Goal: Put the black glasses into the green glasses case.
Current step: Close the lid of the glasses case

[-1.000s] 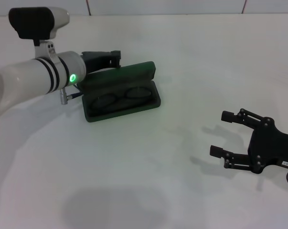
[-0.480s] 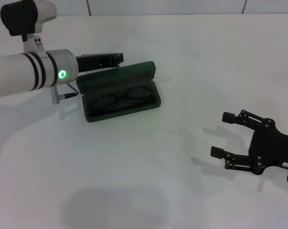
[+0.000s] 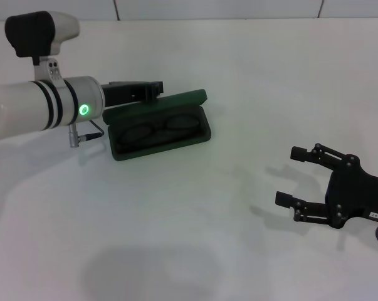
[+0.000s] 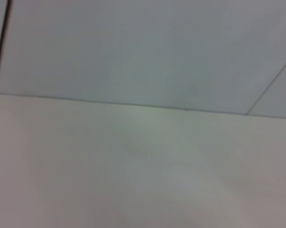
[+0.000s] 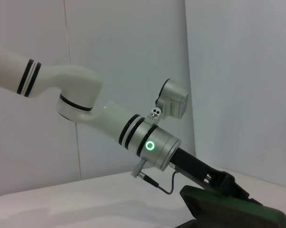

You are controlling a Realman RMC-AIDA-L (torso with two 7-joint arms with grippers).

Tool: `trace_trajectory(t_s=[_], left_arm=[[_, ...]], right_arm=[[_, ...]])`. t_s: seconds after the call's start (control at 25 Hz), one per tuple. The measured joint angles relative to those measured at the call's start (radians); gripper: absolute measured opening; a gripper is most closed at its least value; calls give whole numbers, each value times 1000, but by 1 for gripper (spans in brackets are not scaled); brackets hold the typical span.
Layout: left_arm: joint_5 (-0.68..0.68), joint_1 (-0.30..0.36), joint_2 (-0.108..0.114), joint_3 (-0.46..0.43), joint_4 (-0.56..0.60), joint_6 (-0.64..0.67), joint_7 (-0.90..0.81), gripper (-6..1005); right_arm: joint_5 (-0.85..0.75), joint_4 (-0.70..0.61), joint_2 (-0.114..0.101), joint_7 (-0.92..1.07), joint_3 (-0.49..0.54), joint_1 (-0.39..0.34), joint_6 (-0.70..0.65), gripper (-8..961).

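Observation:
The green glasses case (image 3: pixel 176 142) lies open on the white table, left of centre in the head view. The black glasses (image 3: pixel 156 128) lie inside its lower half. The lid (image 3: pixel 170 101) stands tilted forward over them. My left gripper (image 3: pixel 156 90) is shut and empty, its tip against the lid's top back edge. The right wrist view shows the left gripper (image 5: pixel 226 183) behind the lid (image 5: pixel 237 211). My right gripper (image 3: pixel 288 176) is open and empty, low over the table at the right, far from the case. The left wrist view shows only bare table and wall.
The white table (image 3: pixel 195 226) stretches bare around the case. A tiled wall (image 3: pixel 239 7) runs along the table's far edge. A cable with a metal plug (image 3: pixel 76 137) hangs from my left wrist, next to the case's left end.
The left gripper has moved forward a little against the lid. The lid has tipped forward, lower over the glasses. The right arm has not moved.

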Motion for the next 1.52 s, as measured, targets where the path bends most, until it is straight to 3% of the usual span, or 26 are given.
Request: trace_trajectory(t_s=[0.28,0.8,1.52], left_arm=[[33,59,-31,-2,74,-11,53,65],[-4,109,-40,5,94,-5,163,67],[-355,201,-45,100,75,-2,591,70]], right_arm=[[0,0,0,0,3,-1,0,874],[0,0,0,0,5,1,1,874],[0,0,2,0,8,1,3,874]])
